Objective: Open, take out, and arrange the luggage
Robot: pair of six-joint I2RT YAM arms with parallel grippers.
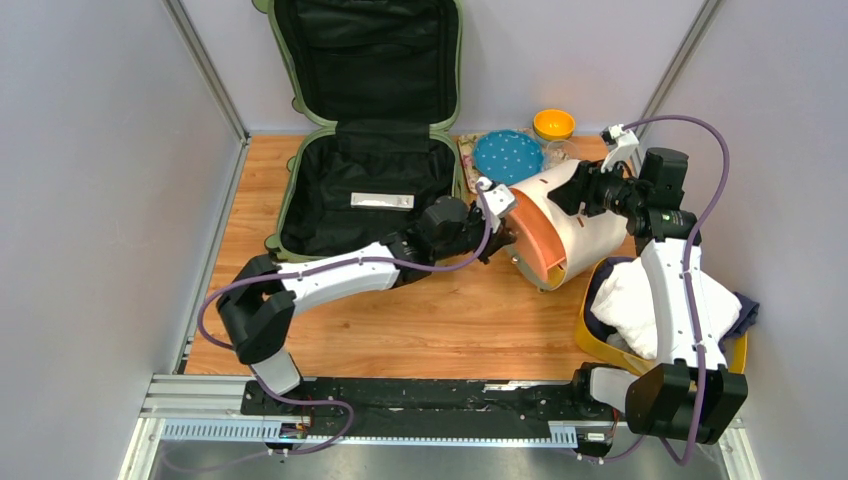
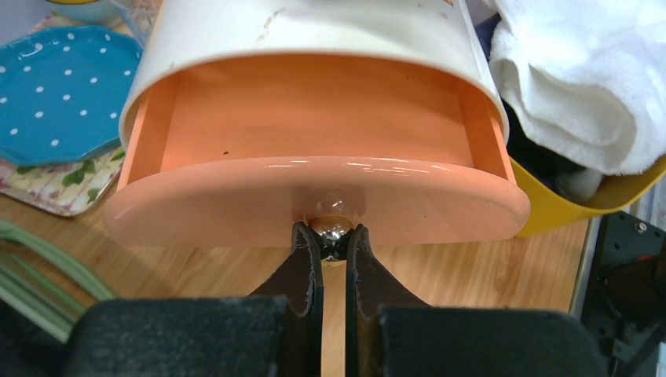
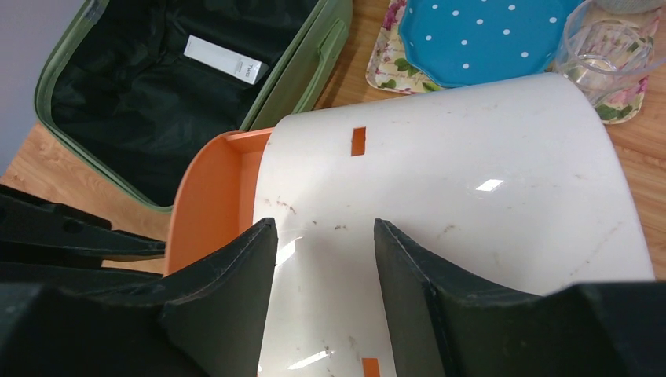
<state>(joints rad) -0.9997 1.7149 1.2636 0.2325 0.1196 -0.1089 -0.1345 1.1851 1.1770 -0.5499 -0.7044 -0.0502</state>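
A large sage-green hard-shell suitcase (image 1: 340, 175) lies open at the back left of the wooden table (image 1: 420, 330). Its lid stands upright against the rear wall, and black fabric lining shows inside. Just right of the suitcase sits a round cream box (image 3: 471, 173) with an orange drawer (image 2: 314, 188) partly out. The left gripper (image 2: 333, 239) pinches the drawer's small metal knob (image 2: 330, 228). The right gripper (image 3: 323, 236) is spread wide over the box's cream shell. Farther right of the suitcase, a yellow tray (image 1: 597, 345) holds a white towel (image 1: 630, 300).
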